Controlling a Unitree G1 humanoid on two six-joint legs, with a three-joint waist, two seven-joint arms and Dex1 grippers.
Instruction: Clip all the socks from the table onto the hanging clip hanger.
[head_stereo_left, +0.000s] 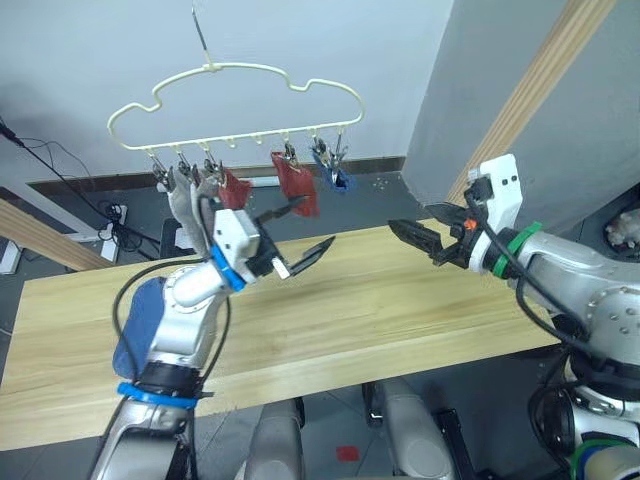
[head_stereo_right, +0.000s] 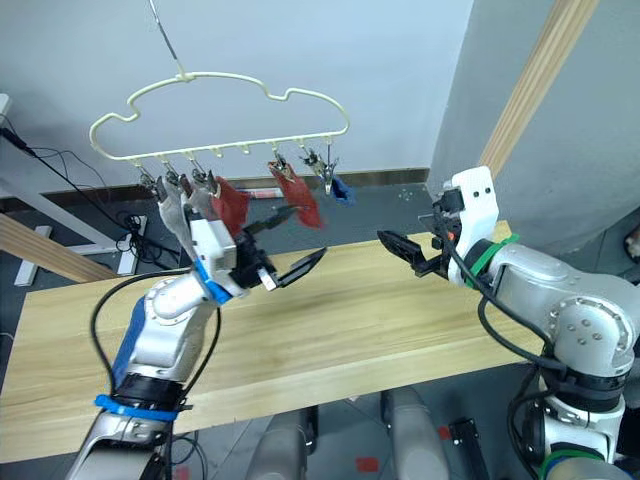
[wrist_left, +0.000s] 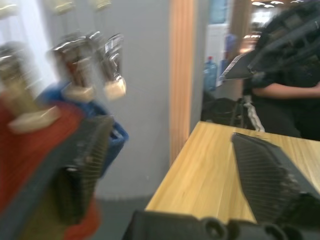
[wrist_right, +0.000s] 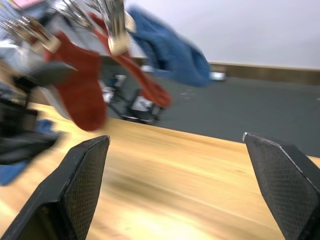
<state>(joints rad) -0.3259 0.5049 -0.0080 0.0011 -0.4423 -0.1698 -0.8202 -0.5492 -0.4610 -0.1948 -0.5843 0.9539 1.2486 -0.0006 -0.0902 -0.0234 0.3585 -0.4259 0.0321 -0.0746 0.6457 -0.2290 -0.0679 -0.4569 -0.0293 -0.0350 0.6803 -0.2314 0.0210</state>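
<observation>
The clip hanger (head_stereo_left: 236, 110) hangs above the table (head_stereo_left: 400, 300), carrying grey, rust-red and blue socks (head_stereo_left: 296, 180). One blue sock (head_stereo_left: 136, 322) lies on the table. Below the hanger, left gripper (head_stereo_left: 299, 229) and right gripper (head_stereo_left: 418, 226) both gape wide, empty.

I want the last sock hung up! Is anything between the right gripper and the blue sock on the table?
Yes. The left arm rises right beside the blue sock, between it and the right gripper.
</observation>
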